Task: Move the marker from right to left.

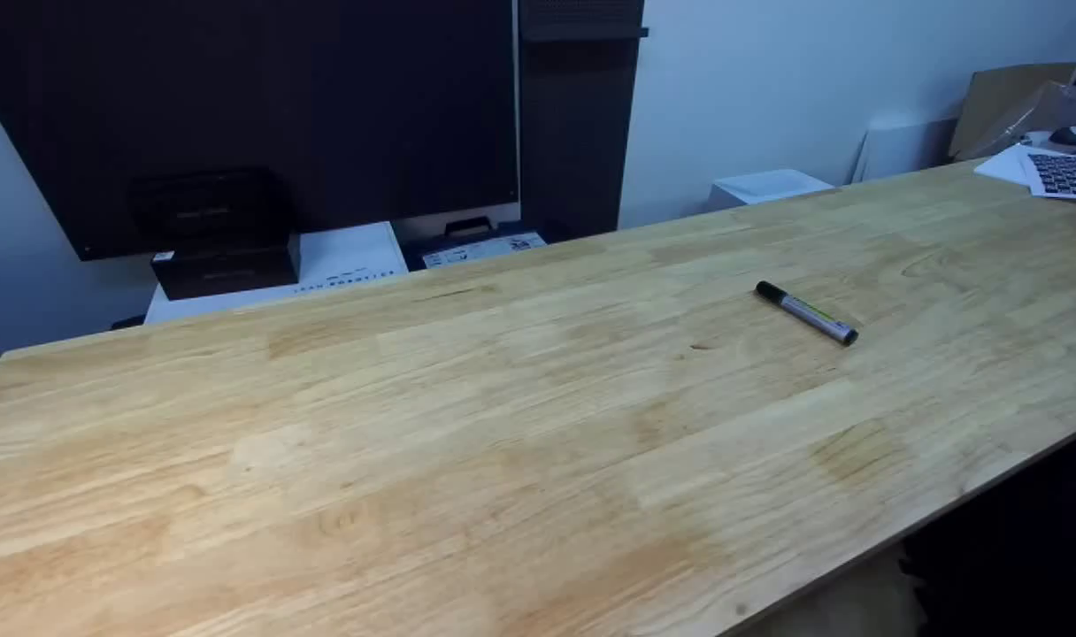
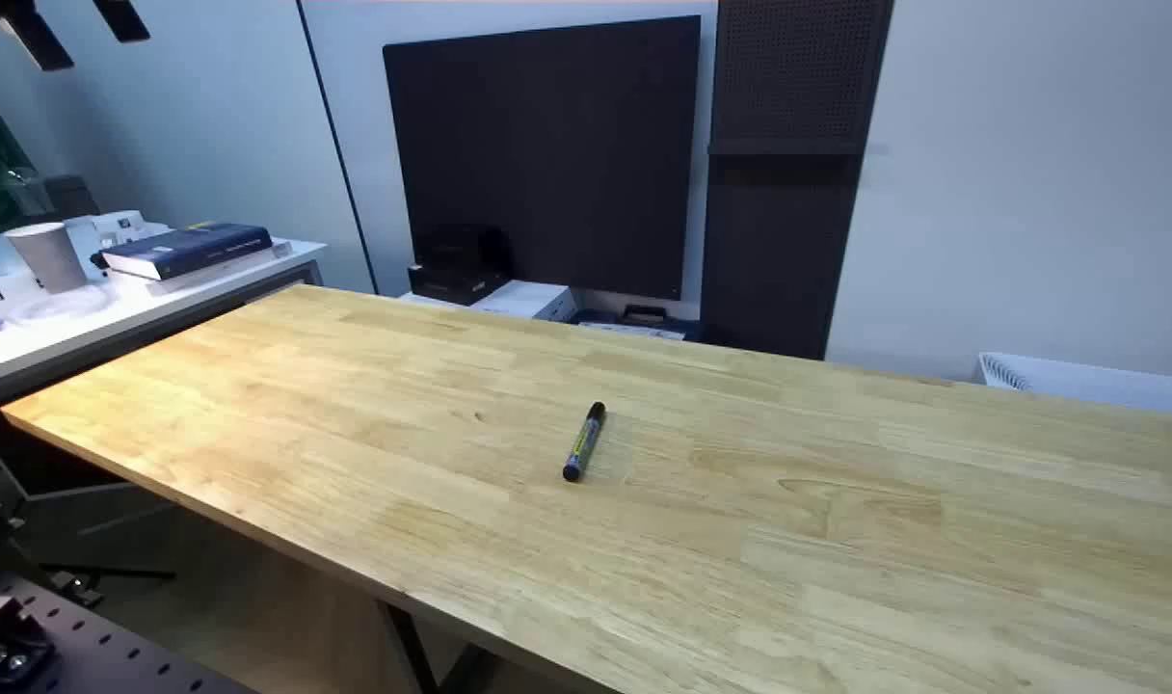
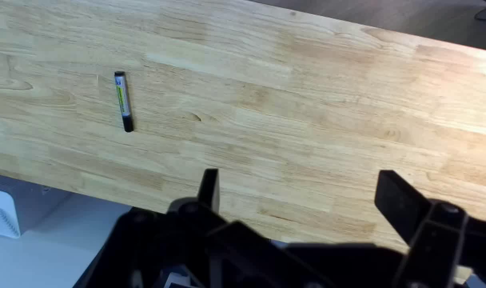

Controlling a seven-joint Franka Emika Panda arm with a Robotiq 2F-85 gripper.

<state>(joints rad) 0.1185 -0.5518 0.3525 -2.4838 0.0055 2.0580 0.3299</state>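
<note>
The marker is a slim stick with a greyish barrel, a yellow-green label and black ends. It lies flat on the wooden tabletop in both exterior views, marker (image 1: 806,313) and marker (image 2: 584,443). In the wrist view the marker (image 3: 123,101) is at the upper left, well away from the jaws. My gripper (image 3: 299,176) is open, its two black fingers wide apart with nothing between them. In an exterior view the fingertips of the gripper (image 2: 94,46) show at the top left corner, high above the table and apart from the marker.
The wooden table (image 2: 837,559) has a long front edge and a back edge near the wall. A side desk (image 2: 306,253) holds a book (image 2: 200,249) and a cup (image 2: 50,256). Papers (image 1: 1069,174) lie at the table's far right end. A black screen (image 2: 557,154) stands behind.
</note>
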